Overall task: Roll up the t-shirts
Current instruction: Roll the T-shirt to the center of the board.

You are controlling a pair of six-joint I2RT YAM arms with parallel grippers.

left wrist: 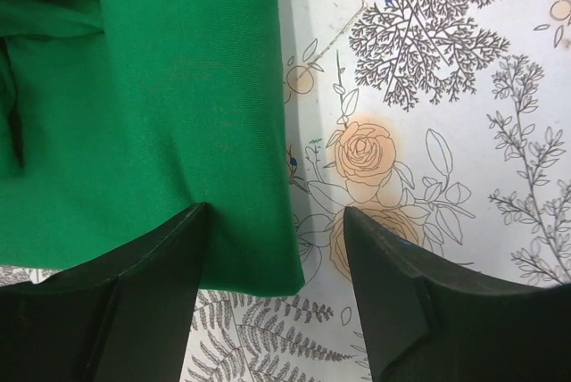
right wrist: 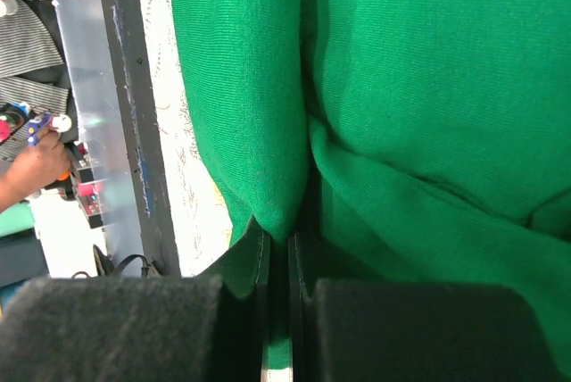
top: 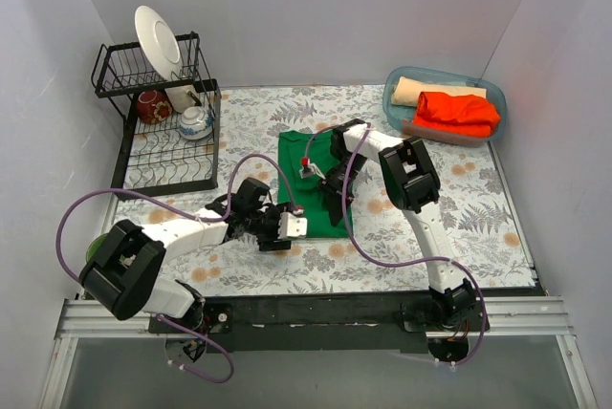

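The emerald green t-shirt (top: pixel 308 156) lies folded into a long strip on the floral table. My left gripper (top: pixel 298 226) is open at its near left corner; in the left wrist view the cloth's corner (left wrist: pixel 259 248) lies between the spread fingers (left wrist: pixel 393 284). My right gripper (top: pixel 332 206) is shut on a fold of the green t-shirt (right wrist: pixel 268 132) at the strip's near right edge; the cloth is pinched between the fingers (right wrist: pixel 259 266). An orange-red t-shirt (top: pixel 459 111) and a pale tan rolled one (top: pixel 430 92) lie in the blue bin.
A blue plastic bin (top: pixel 394 84) stands at the back right. A black dish rack (top: pixel 163 156) with a white plate (top: pixel 156 41), a bowl and cups stands at the back left. White walls close in the table.
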